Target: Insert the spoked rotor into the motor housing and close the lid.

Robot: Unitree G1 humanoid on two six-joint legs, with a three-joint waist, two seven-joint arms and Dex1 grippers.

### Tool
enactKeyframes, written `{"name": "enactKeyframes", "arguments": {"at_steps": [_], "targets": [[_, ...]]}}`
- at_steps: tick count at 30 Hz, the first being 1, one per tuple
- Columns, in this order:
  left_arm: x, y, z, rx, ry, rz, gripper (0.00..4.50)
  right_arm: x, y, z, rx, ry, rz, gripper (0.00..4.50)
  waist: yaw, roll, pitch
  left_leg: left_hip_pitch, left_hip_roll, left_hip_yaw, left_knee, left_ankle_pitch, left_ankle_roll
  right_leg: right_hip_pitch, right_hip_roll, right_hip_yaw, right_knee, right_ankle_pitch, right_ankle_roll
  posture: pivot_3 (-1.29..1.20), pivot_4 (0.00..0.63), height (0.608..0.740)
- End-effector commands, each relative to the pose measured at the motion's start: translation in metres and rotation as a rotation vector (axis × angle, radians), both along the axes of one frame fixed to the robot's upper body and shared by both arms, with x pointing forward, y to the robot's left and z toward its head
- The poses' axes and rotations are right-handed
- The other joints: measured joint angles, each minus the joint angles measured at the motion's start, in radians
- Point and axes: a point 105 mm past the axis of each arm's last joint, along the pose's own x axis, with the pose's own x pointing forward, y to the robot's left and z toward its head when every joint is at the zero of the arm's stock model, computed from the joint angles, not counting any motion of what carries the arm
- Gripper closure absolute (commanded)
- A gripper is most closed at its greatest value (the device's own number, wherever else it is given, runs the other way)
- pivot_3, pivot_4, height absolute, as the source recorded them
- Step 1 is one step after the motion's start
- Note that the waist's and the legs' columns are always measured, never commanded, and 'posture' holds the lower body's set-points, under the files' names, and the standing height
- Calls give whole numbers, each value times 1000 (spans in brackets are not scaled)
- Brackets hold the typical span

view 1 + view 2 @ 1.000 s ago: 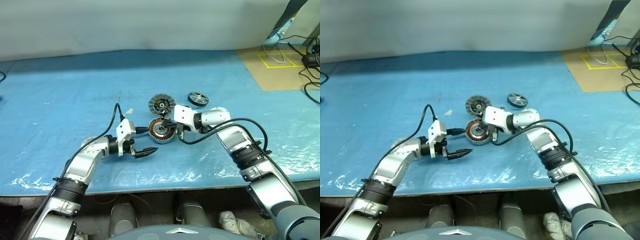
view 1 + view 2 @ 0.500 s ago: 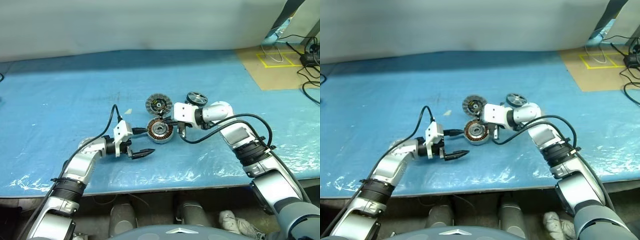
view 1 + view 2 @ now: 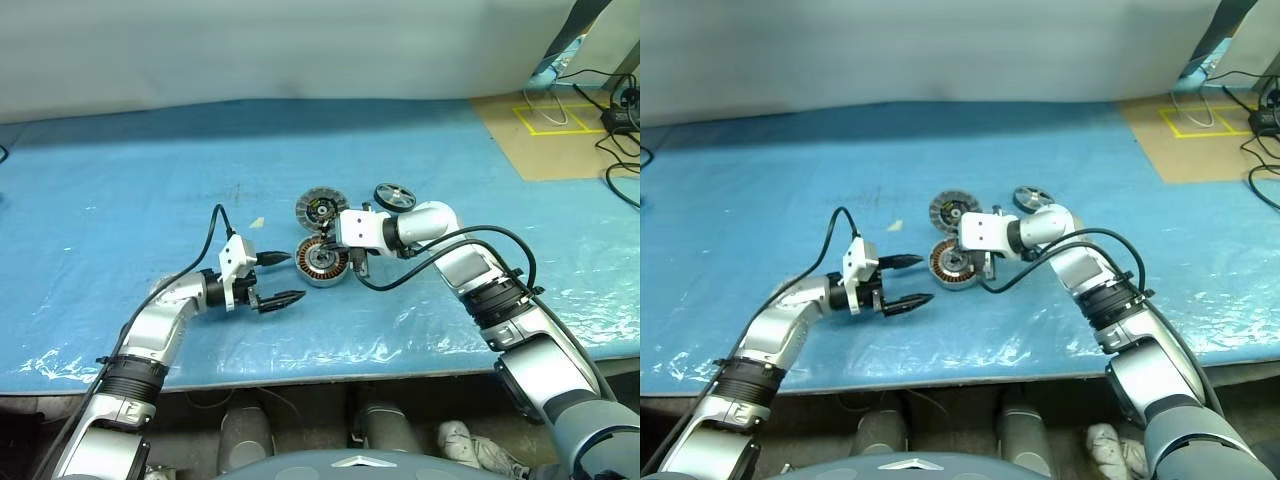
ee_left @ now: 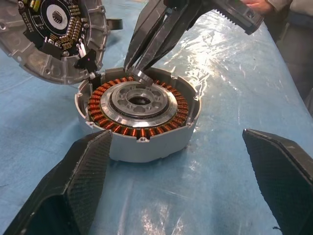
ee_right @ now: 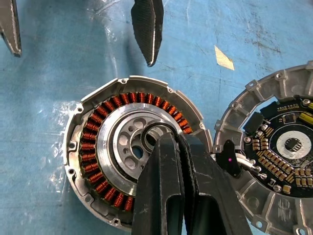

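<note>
The spoked rotor lies behind the right gripper, toward the bench's far edge. That claw, pinched on a small metal ring, rests over the motor housing; the left gripper gapes empty, farther off.

Motor housing cast metal (copper windings), matt.

The housing, a short round silver can, is set upright and open, and a ring of copper windings around a silver hub is seen inside. The lid, a round silver disc with its dark centre turned up, is tilted up just behind the housing, their rims touching. The rotor, a small silvery spoked wheel with a black rim, is laid flat behind the housing, to its right.
</note>
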Motion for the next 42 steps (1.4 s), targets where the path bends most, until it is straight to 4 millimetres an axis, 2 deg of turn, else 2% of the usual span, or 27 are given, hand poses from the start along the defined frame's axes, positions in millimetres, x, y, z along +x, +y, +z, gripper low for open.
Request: {"name": "enactKeyframes", "arguments": {"at_steps": [1,11,22,33,42], "targets": [[4,2,18,-23,-60,4,0,2,0,6,-49,-63,40,4470,0,0,0,0,0,0,0,0,0,0,0,0,0,0,0,0,150,740],[3,0,19,-16,-60,-2,0,5,-1,-6,-174,-117,116,4470,-1,0,0,0,0,0,0,0,0,0,0,0,0,0,0,0,150,740],[-3,-12,28,-17,-62,2,0,5,5,-4,-199,-136,169,4470,-2,0,0,0,0,0,0,0,0,0,0,0,0,0,0,0,150,740],[-3,-16,42,-15,-59,2,0,5,7,-2,-260,-183,217,4470,-2,0,0,0,0,0,0,0,0,0,0,0,0,0,0,0,150,740],[-3,-17,41,-13,-51,-2,0,9,13,-1,-326,-241,273,4470,-4,0,0,0,0,0,1,0,0,0,0,0,1,0,0,0,150,740]]}}
